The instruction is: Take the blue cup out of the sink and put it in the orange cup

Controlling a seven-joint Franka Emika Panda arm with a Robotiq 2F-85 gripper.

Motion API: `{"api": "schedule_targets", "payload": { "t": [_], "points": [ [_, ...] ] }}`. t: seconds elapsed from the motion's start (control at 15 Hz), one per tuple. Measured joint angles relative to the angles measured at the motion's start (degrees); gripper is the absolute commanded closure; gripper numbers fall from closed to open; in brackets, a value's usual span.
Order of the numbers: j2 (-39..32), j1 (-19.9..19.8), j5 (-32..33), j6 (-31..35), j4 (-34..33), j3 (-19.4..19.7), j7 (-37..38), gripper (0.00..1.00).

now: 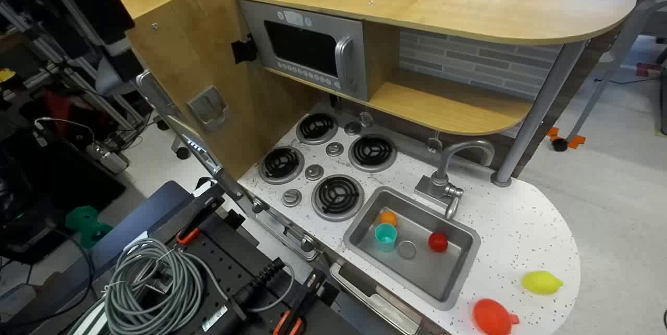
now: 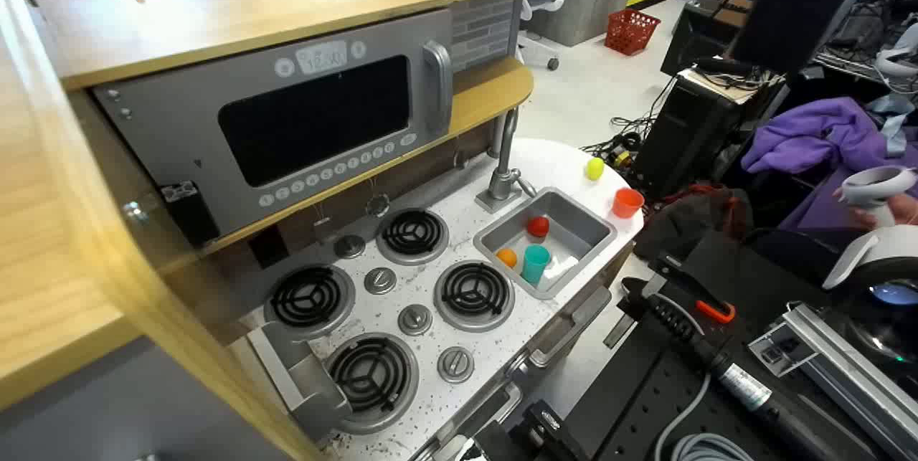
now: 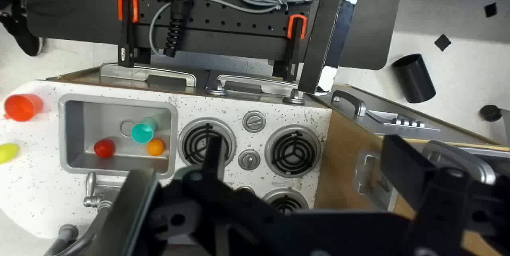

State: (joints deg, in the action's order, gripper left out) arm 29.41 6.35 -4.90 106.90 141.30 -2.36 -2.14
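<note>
the gripper [image 3: 305,148] is spread and empty, apart from the sink [image 1: 427,268]. inside the sink, the blue cup [image 1: 385,241] stands close beside an orange piece [image 1: 388,218], so a careless descent could pinch both. the faucet [image 1: 440,181] at the sink's edge might obstruct the lift. outside the sink sit the orange cup [image 2: 627,203] and a yellow toy [image 2: 594,168].

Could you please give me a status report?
Gripper open, nothing held. Blue cup upright in sink. Round orange piece close beside it, might crowd grasp.
</note>
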Motion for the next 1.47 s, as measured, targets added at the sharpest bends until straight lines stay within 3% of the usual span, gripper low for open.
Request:
{"api": "schedule_targets", "payload": {
  "t": [1.07, 1.47],
  "points": [
    [0.0, -0.2, 0.2, 0.1, 0.0, 0.0, 0.0, 0.0],
    [-2.2, -3.9, 4.5, 2.4, -1.5, 2.8, -2.4, 0.0]
  ]
}}
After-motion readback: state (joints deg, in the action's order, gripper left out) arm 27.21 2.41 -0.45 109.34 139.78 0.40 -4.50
